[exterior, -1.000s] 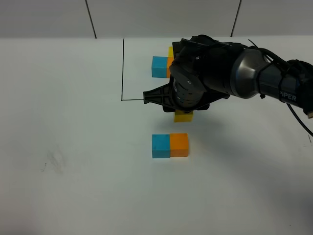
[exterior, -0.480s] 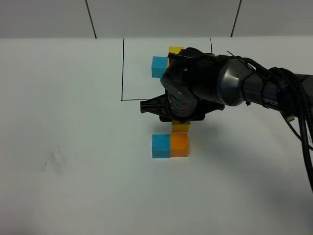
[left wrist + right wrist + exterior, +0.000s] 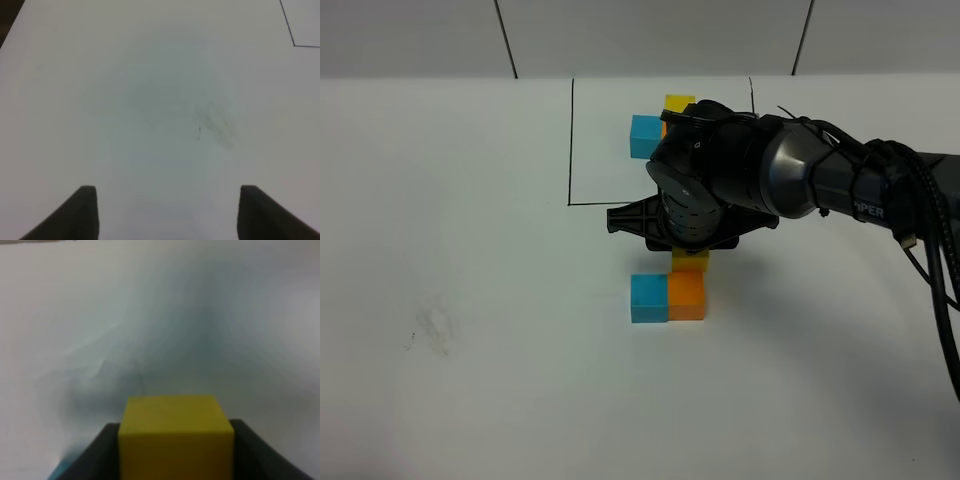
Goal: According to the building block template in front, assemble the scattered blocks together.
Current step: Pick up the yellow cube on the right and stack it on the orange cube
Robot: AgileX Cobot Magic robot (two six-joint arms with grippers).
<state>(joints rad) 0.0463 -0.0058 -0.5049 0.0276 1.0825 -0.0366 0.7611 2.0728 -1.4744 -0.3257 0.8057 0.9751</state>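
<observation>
The template sits at the back inside a thin black drawn frame (image 3: 572,150). Its blue cube (image 3: 645,136) and yellow cube (image 3: 678,103) show, and its orange cube is mostly hidden behind my right arm. In front, the loose blue cube (image 3: 649,298) and loose orange cube (image 3: 686,295) lie side by side, touching. My right gripper (image 3: 690,252) is shut on the loose yellow cube (image 3: 690,261), holding it directly behind the orange cube. The right wrist view shows the yellow cube (image 3: 176,435) between the fingers. My left gripper (image 3: 168,215) is open, empty, over bare table.
The white table (image 3: 470,330) has a faint smudge (image 3: 432,328) at front left, also in the left wrist view (image 3: 217,122). A corner of the drawn frame (image 3: 294,45) shows there. The right arm's cables (image 3: 930,250) hang at the right.
My right gripper has carried the yellow cube toward the front, from near the frame's front line to just behind the orange cube. The blue and orange cubes have not moved.
</observation>
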